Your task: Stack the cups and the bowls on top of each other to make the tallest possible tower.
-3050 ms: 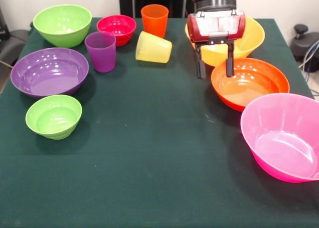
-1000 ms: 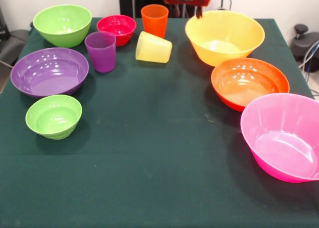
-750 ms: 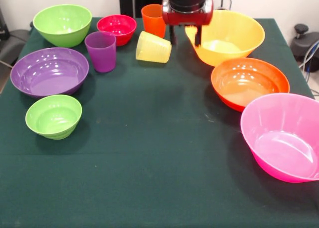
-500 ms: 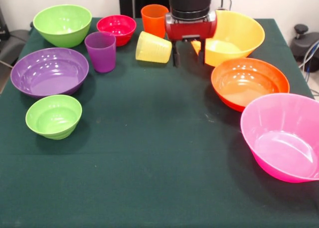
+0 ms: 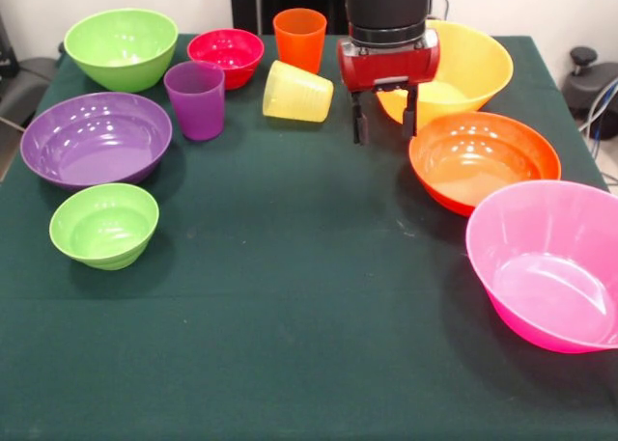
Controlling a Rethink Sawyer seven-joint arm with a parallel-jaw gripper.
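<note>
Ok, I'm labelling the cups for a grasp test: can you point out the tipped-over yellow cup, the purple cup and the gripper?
yellow cup (image 5: 297, 92), front view, on its ribbed side wall.
purple cup (image 5: 196, 103), front view, on its outer wall.
gripper (image 5: 383, 123), front view, midway between its fingertips.

Black cylindrical forearm (image 5: 388, 5) enters from top edge, near vertical. Glossy red wrist housing (image 5: 388, 63) below it, wide, with rounded corners. Red-and-black two-finger gripper (image 5: 384, 127) points straight down. Two slim black fingers (image 5: 359, 123) hang parallel, spread apart, clear gap between them, nothing held. Fingertips (image 5: 409, 125) level with each other, slightly above green cloth, not touching any surface as far as visible. Upper arm out of view above edge.
</note>
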